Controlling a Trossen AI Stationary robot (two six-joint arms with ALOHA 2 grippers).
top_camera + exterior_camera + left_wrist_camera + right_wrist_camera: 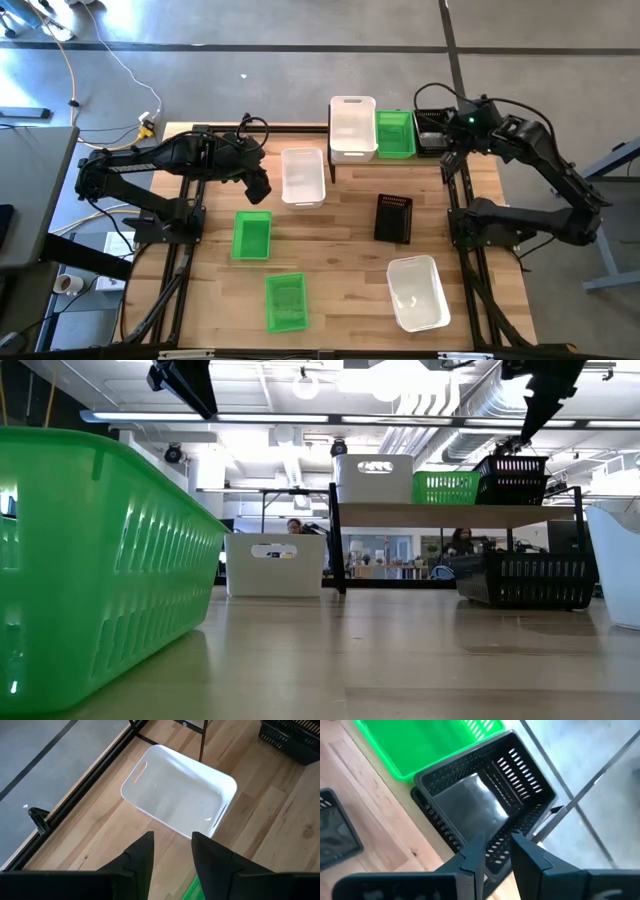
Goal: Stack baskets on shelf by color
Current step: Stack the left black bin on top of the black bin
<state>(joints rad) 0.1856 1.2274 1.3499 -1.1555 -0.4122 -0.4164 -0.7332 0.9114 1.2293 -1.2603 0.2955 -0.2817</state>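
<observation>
Table (340, 250): pale butcher-block planks, matt, holding everything below.

Shelf (408, 158): narrow light-wood plank on black metal legs at the far edge. It carries one white basket (352, 127), one green basket (396, 133) and black baskets (432, 130) at its right end, apparently two nested, side by side.

White bins, smooth solid walls, slot handles: one loose bin (302, 175) just left of the shelf, long axis running near to far; another (418, 292) near the front right, tilted.

Green bins, slotted plastic: two (252, 235) (286, 301) front left.

Black bin, slotted (393, 218): mid-table, alone.

Left gripper (258, 188): raised off the table just left of the loose white bin; fingers (141, 855) slightly apart, empty. Nearer arm for this bin; I judge it the likely next pick, lying ahead of the fingertips, near long rim closest.

Right gripper (447, 135): above the black stack's near rim; fingers (472, 855) narrowly apart, holding nothing.
</observation>
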